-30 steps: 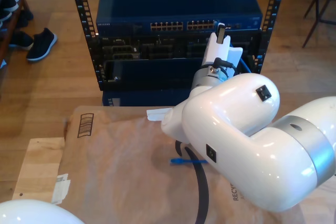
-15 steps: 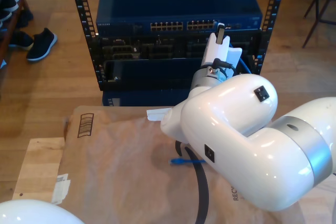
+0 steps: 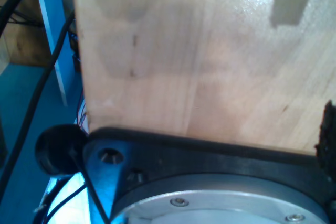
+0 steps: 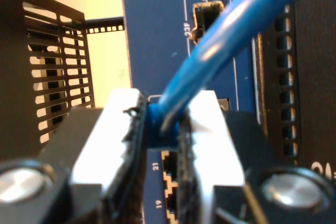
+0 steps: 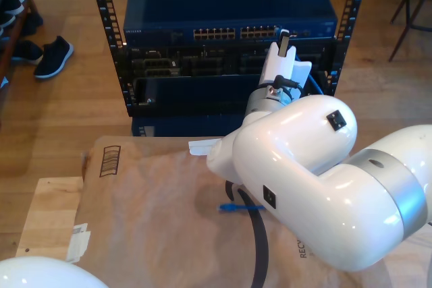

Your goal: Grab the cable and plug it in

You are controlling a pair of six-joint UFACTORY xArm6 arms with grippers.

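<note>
Second wrist view looks along my second end effector [image 4: 167, 129], whose white pads [image 4: 113, 129] pinch the plug end of the cable [image 4: 220, 35]; the blue cord runs up and away from the jaws, blurred by closeness. Behind it stands the blue switch [image 4: 152, 40], where "23F" reads beside a small slot, and "21" and "19" are printed next to ports just under the jaws. The plug itself sits deep between the pads, so whether it touches a port cannot be told. A black perforated panel [image 4: 52, 72] stands beside the switch. Exterior view shows the rack [image 5: 229, 45] with two rows of ports along the switch face; the small white brand text there is too fine to read. A big white arm [image 5: 317, 187] covers much of the rack's lower part; a short blue piece of cable [image 5: 236, 206] lies on brown paper [image 5: 148, 214] over the bench, next to a thick black cable [image 5: 260, 247]. A barcode-like print [image 5: 109, 161] marks the paper, and partly hidden letters "REC" show by the arm. Dark shoes [image 5: 52, 56] sit on the floor at the exterior view's left. First wrist view shows a pale wooden board [image 3: 199, 56] and a black-and-metal flange [image 3: 210, 182]; my first end effector's jaws are not visible, so their state cannot be told.
</note>
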